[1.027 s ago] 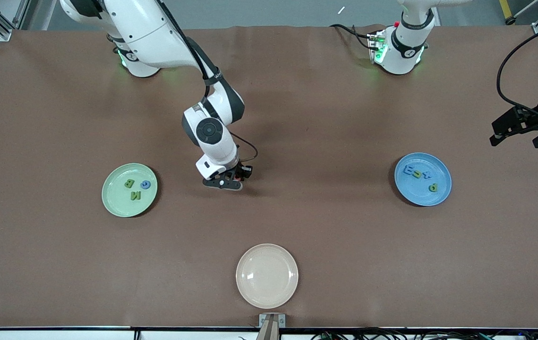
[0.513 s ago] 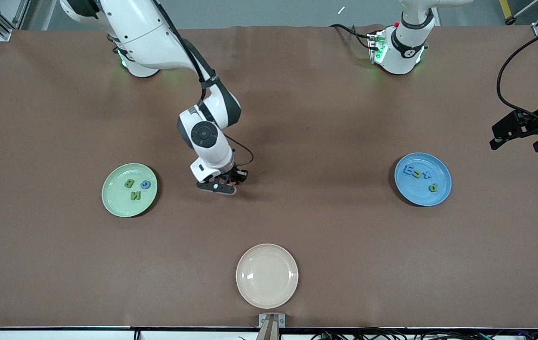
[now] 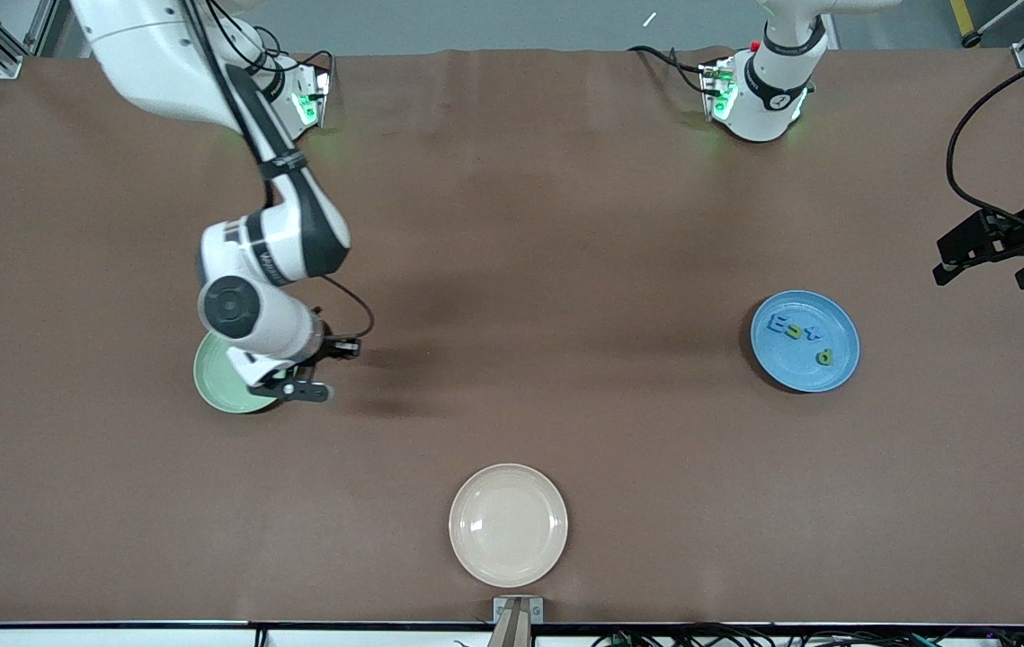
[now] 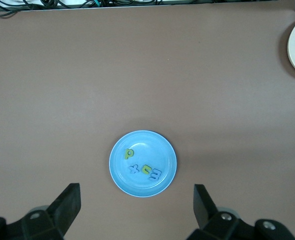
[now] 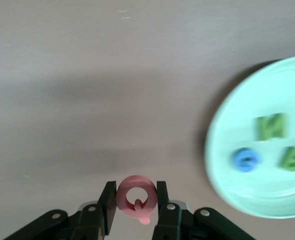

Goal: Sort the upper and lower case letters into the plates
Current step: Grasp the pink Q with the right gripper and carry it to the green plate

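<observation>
Right gripper moved beside green plate, clamping red Q; left gripper spread wide.

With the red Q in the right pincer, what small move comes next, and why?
Probably carry it a little farther over the pale green plate, then release. The right pincer is shut on the red Q above bare table beside the plate's rim; the plate holds N, B and a blue letter.

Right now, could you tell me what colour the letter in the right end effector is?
Red, a Q; the right wrist view shows it best.
</observation>
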